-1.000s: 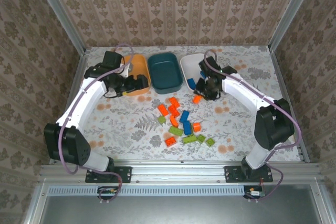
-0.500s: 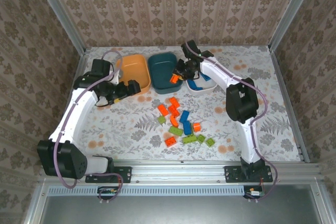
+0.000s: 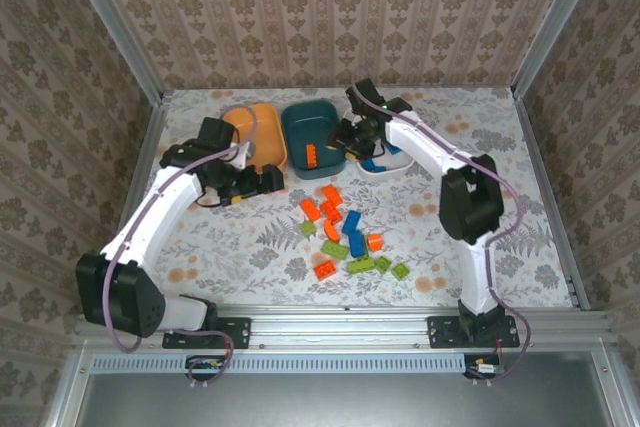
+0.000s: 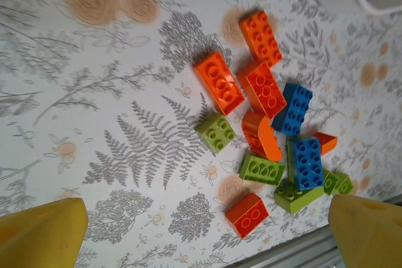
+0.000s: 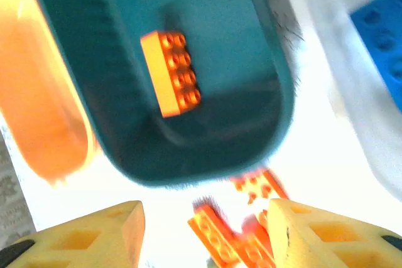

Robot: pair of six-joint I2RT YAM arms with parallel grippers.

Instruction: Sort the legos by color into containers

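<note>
The legos (image 3: 345, 232) lie as a loose pile of orange, blue and lime green bricks mid-table. One orange brick (image 3: 311, 155) rests inside the dark teal bowl (image 3: 290, 132). My right gripper (image 3: 345, 139) hovers open over that bowl's right rim, nothing between its fingers. From the right wrist, the orange brick (image 5: 171, 73) lies on the teal bowl's floor (image 5: 81, 61), and a blue brick (image 5: 383, 42) sits in the white bowl (image 3: 398, 160). My left gripper (image 3: 262, 182) stands wide open and empty beside the orange bowl (image 3: 262, 132), left of the pile (image 4: 264, 92).
An aluminium rail (image 3: 340, 319) runs along the near table edge, just below the pile. Patterned walls close in the back and both sides. Open floral tabletop (image 3: 250, 237) lies left of the bricks and also right of them (image 3: 470, 247).
My right gripper has opened and the orange brick it carried now lies in the teal bowl. My left arm has shifted slightly towards the near table edge.
</note>
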